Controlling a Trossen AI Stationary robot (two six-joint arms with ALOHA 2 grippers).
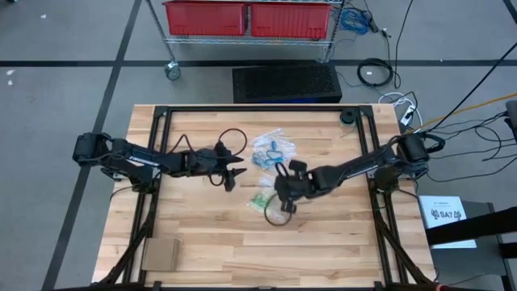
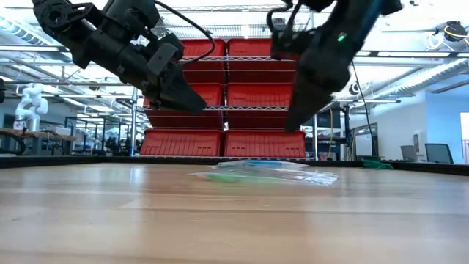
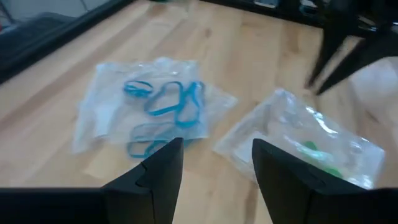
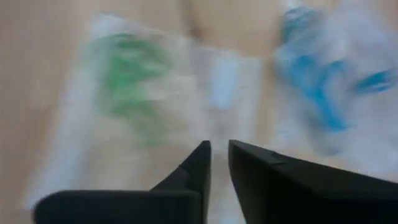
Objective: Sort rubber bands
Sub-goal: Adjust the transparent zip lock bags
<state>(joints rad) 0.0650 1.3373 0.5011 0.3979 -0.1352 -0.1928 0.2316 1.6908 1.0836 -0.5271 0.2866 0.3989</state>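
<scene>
Blue rubber bands [image 3: 165, 106] lie in and on a clear plastic bag [image 1: 271, 151] at the table's middle. Green rubber bands [image 3: 317, 152] lie in a second clear bag [image 1: 261, 199] nearer the front. My left gripper [image 3: 214, 168] is open and empty, hovering left of both bags [image 1: 232, 172]. My right gripper [image 4: 219, 163] is shut and empty. It points down above the bags [image 2: 292, 121], clear of them, between the green bands [image 4: 130, 74] and the blue bands [image 4: 323, 81]. It also shows in the high view [image 1: 284, 191].
A flat piece of cardboard [image 1: 161, 253] lies at the table's near left corner. A small black round object [image 1: 348, 117] sits at the far right corner. Red bins [image 2: 227, 95] stand on a shelf beyond the far edge. Bare wood lies toward the near edge.
</scene>
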